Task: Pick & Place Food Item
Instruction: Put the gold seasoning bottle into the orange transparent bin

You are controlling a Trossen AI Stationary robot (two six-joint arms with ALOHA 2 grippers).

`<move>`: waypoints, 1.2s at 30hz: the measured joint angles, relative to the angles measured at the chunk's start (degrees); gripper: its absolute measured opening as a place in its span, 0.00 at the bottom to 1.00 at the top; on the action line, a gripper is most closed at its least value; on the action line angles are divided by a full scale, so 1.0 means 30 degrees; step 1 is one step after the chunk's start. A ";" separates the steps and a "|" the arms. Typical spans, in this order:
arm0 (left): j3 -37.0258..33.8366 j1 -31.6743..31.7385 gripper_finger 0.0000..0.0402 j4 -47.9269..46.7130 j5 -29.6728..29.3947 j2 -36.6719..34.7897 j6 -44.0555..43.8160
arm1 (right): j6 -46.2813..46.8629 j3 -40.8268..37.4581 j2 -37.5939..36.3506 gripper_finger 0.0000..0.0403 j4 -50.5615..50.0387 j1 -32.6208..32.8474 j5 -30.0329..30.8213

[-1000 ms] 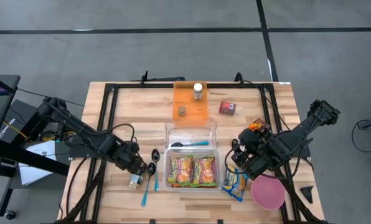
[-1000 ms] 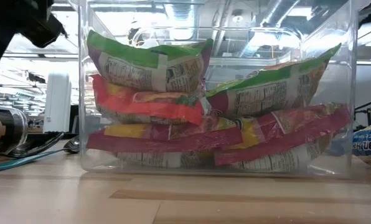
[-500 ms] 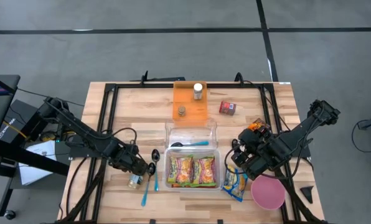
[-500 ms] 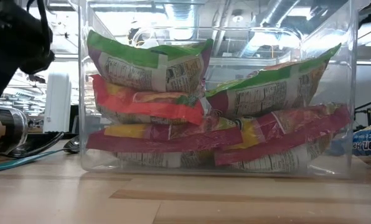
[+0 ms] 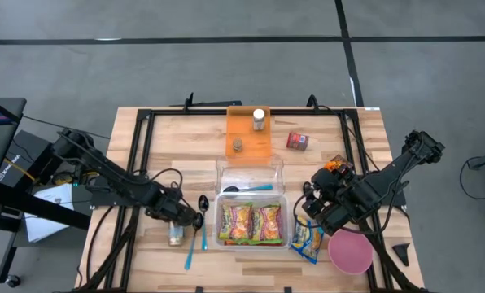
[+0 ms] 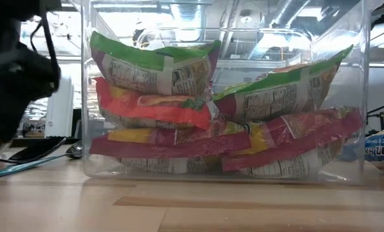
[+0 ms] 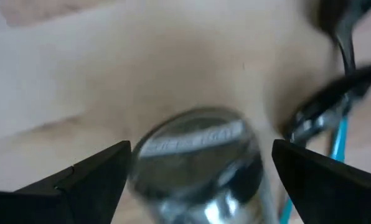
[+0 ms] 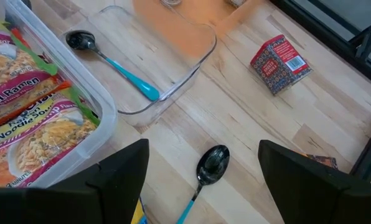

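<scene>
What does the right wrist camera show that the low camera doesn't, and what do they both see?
Only the right wrist view shows the red box, the orange board, a teal-handled spoon lying in the shallow clear tray, and a second spoon on the bare table. Only the low view shows the room's ceiling pipes behind. Both show part of the blue packet and the clear bin holding ramen packets.

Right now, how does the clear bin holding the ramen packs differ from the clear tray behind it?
The clear bin is packed with ramen packs; the clear tray holds only a teal-handled spoon. The bin sits nearer the table's front edge; the tray sits farther back, against the orange board. In the right wrist view the bin's walls look taller, the tray shallower. Both are transparent, rounded-corner rectangles.
</scene>
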 joint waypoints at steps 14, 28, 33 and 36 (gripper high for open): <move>0.0000 -0.0508 0.85 -0.0835 -0.0331 0.0589 -0.3962 | 0.0845 0.0000 0.0000 0.74 -0.0028 0.0328 -0.0160; 0.0000 -0.1532 0.72 -0.1635 -0.1200 0.0589 -0.7199 | 0.0494 0.0000 0.0000 0.74 -0.0138 0.0306 0.0169; 0.0000 -0.0941 0.67 -0.1629 -0.1723 0.0589 -0.7489 | 0.0342 0.0000 0.0000 0.74 -0.0145 0.0306 0.0189; 0.0000 -0.0902 0.67 -0.1631 -0.1813 0.0589 -0.7667 | 0.0350 0.0000 0.0000 0.74 -0.0137 0.0313 0.0189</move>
